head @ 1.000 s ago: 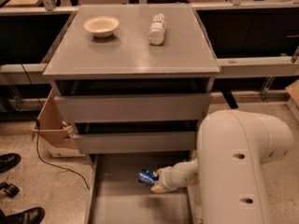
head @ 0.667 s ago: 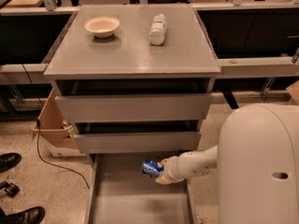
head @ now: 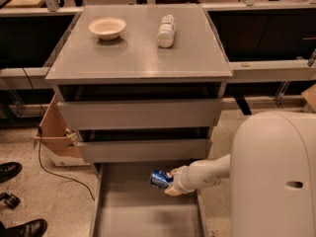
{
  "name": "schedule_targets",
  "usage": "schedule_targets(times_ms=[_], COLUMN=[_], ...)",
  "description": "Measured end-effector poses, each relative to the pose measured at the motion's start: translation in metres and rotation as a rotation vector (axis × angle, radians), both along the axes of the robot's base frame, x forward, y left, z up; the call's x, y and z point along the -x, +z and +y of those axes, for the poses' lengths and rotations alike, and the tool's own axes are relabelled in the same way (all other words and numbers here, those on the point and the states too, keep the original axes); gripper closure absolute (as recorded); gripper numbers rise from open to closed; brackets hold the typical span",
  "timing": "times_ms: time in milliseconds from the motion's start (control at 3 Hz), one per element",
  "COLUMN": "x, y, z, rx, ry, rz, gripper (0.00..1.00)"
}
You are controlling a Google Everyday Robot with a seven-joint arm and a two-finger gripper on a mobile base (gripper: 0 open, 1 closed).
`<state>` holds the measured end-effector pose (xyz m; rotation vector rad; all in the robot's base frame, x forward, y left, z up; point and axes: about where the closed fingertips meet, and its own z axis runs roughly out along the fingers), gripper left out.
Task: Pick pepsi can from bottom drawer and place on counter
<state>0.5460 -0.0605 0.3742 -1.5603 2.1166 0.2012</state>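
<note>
The small blue metal drink can (head: 159, 178) is gripped sideways at the left tip of the cream end effector (head: 171, 181), over the open grey bottom drawer (head: 143, 214).

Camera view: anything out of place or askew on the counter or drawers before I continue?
Only the white bottle stands out: it lies on its side on the counter, beside the bowl. The gripper holds the pepsi can sideways over the open bottom drawer. No spills seen.
</note>
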Motion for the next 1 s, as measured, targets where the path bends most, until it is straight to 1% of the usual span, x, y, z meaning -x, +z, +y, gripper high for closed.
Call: schedule_targets(times_ms=[333,667,1000], x=[0.007,0.029,0.048], y=[0.014,0.052,0.096], z=[-0.007,-0.018,-0.027], rx=[0.005,-0.001,-0.004], ry=[-0.008,0.005,0.007], rz=[-0.009,-0.033,-0.086], gripper=[1.00,1.00,1.00])
